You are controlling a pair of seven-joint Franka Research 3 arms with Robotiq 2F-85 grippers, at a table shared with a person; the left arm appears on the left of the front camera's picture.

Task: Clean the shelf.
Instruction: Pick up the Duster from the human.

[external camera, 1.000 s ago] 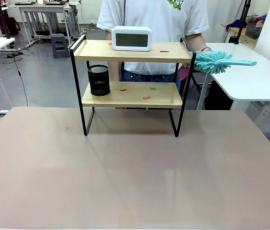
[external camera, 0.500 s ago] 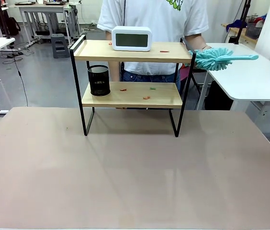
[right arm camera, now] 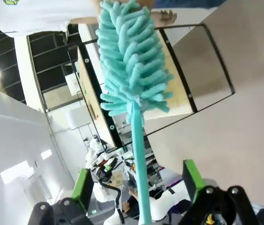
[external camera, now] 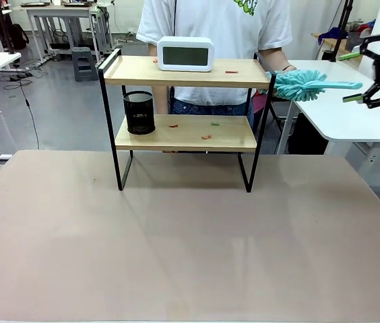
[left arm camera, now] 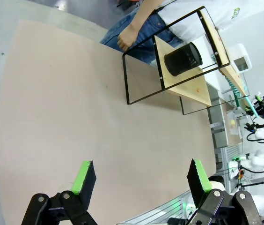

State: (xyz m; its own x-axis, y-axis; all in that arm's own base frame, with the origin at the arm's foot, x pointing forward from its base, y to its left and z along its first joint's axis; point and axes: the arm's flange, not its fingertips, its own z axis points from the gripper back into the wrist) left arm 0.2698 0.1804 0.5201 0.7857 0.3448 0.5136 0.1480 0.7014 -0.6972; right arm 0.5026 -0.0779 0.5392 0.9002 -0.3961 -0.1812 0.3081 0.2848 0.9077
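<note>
the right gripper (external camera: 346, 79) has swung in at the right edge, jaws wide. the person (external camera: 210, 20) is holding the duster (external camera: 301, 85) still, and its handle end now sits between the spread fingers, not yet clamped. this looks like a handover, and dusting can start once it grips. the shelf (external camera: 183, 133) stands at the far middle of the table (external camera: 176, 256), well to that gripper's left, with scraps (external camera: 206, 136) on both boards. the left gripper (left arm camera: 139, 176) hangs open over the table.
</note>
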